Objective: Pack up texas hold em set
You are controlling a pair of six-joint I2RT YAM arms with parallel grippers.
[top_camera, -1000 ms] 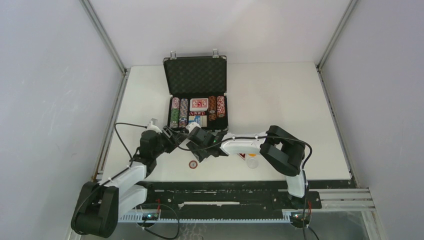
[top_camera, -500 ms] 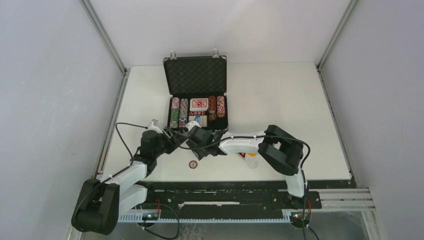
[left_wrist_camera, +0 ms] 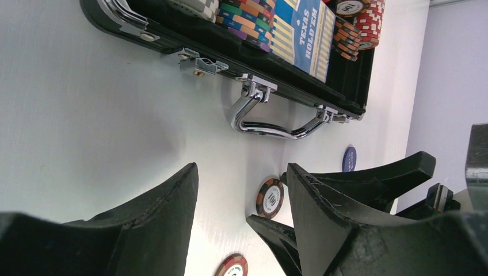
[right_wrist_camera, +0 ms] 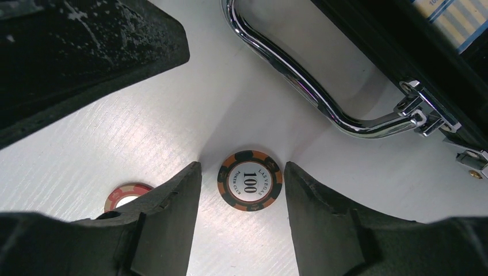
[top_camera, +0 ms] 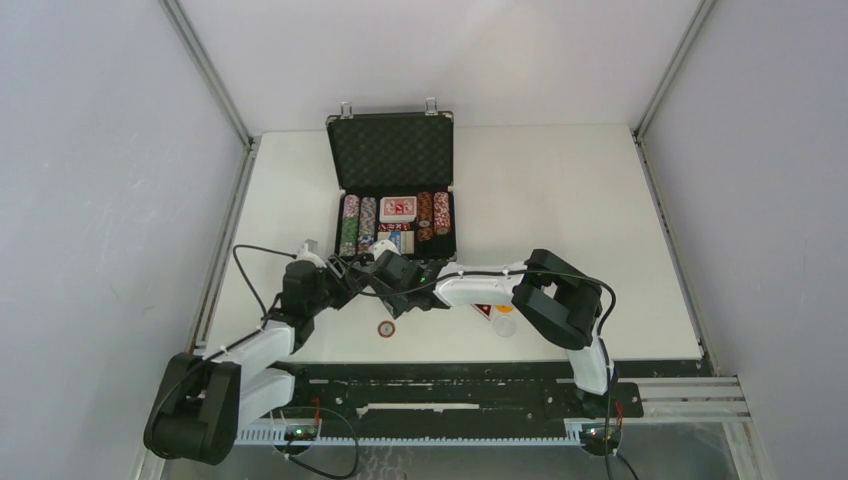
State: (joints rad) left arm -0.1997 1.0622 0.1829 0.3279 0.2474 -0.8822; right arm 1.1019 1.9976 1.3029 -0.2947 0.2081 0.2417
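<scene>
Right gripper [right_wrist_camera: 240,172] has its fingers spread either side of the orange 100 chip [right_wrist_camera: 250,180], not touching it. The chip lies flat on the table [top_camera: 560,200], just short of the open case [top_camera: 391,150] and its handle [right_wrist_camera: 288,73], so I guess it's lining up a pinch. Left gripper [left_wrist_camera: 241,168] hangs close by, fingers wide, empty.

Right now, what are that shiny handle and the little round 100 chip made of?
Handle: looks like polished, chrome-plated metal. It is silvery and throws back bright highlights like a mirror.
100 chip: probably plastic or a clay composite with a matte finish. Its orange-and-black rim looks dull, and the white centre seems to be a printed label.
</scene>
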